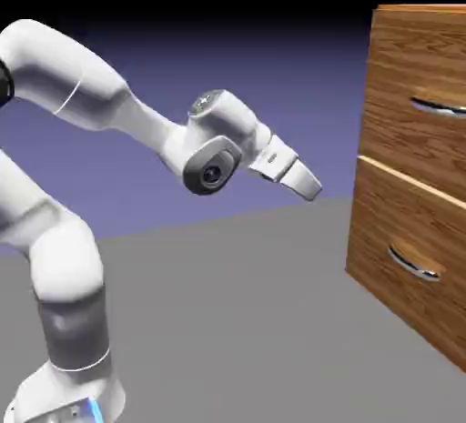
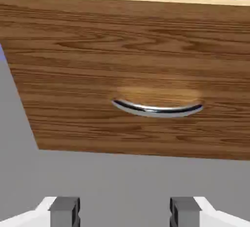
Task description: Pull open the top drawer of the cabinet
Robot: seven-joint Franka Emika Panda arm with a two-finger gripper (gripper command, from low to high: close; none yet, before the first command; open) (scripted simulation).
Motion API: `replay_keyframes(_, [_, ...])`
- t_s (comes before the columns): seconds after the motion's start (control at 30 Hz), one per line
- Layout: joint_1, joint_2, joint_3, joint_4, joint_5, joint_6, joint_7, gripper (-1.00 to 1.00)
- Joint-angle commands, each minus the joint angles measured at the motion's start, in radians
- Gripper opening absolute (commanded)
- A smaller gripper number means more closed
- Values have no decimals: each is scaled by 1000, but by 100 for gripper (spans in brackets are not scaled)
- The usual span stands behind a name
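Possibly risked snagging the lower handle [image 2: 157, 112] instead of opening the top drawer [image 1: 414, 62], with gripper [image 2: 125, 212] aimed low, spread and empty.

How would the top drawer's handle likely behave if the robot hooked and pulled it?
The top drawer's handle looks like shiny metal, so it is probably stiff and unlikely to bend. Its polished surface may be somewhat slippery. Its bowed shape, fixed to the wooden front, suggests it would likely carry the drawer along rather than roll or tip.
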Motion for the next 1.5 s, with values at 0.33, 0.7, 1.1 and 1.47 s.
replay_keyframes(0.33, [-349,-186,204,127,478,-157,90,0])
replay_keyframes(0.7, [-699,-372,409,253,957,-314,181,0])
replay_keyframes(1.1, [-1080,-575,632,391,1479,-485,279,0])
replay_keyframes(1.47, [-1429,-762,836,518,1957,-642,370,0])
